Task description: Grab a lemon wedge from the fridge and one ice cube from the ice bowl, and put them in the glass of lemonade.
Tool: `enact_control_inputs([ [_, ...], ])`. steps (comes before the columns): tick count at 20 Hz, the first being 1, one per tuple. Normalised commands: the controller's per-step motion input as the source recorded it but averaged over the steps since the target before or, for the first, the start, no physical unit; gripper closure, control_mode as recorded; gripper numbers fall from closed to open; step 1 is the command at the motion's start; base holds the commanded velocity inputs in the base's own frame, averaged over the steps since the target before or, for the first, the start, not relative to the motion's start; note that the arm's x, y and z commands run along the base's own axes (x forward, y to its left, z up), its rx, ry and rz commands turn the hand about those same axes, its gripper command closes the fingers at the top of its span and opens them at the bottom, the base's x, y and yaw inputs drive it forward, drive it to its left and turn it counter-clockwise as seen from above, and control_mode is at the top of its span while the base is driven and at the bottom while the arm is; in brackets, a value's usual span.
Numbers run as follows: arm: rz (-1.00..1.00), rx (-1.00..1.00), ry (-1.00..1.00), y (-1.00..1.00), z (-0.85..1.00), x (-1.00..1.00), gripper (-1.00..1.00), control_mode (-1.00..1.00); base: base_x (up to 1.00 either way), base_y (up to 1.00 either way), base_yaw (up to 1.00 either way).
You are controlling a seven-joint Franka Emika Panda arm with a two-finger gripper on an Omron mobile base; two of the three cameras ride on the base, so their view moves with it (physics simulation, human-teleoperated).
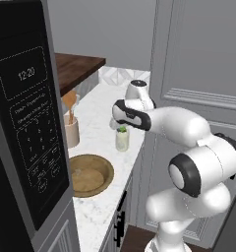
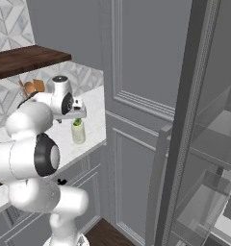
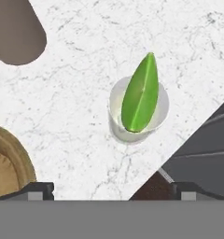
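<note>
The white arm [image 1: 189, 147] bends toward ten o'clock, its downward-pointing gripper [image 3: 111, 190] with jaws spread wide and nothing between them.

1. lemon wedge [image 3: 140, 95]: bright green, with a paler line down its middle, straight under the pincer [image 3: 111, 190].
2. glass of lemonade [image 3: 117, 116]: clear, with pale whitish liquid.
3. counter [image 3: 81, 88]: white marble with thin grey veins.
4. ice bowl [image 1: 92, 174]: golden-brown wood, off to the pincer's side.
5. utensil cup [image 1: 72, 132]: beige.
6. fridge [image 2: 204, 144]: dark grey.
</note>
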Motion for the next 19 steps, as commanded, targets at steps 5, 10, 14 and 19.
enact_control_inputs([
  [5, -0.01, 0.05, -0.1, -0.12, 0.17, -1.0, -1.0, -1.0, 0.0, 0.0, 0.0],
  [10, -0.05, -0.03, -0.01, -0.25, 0.66, -1.0, -1.0, -1.0, 0.0, 0.0, 0.0],
  [14, -0.02, -0.11, 0.04, -0.38, 1.0, -0.87, -1.0, -1.0, 0.0, 0.0, 0.0],
  [19, -0.02, 0.06, -0.07, -0.62, 0.29, -1.0, -1.0, -1.0, 0.0, 0.0, 0.0],
])
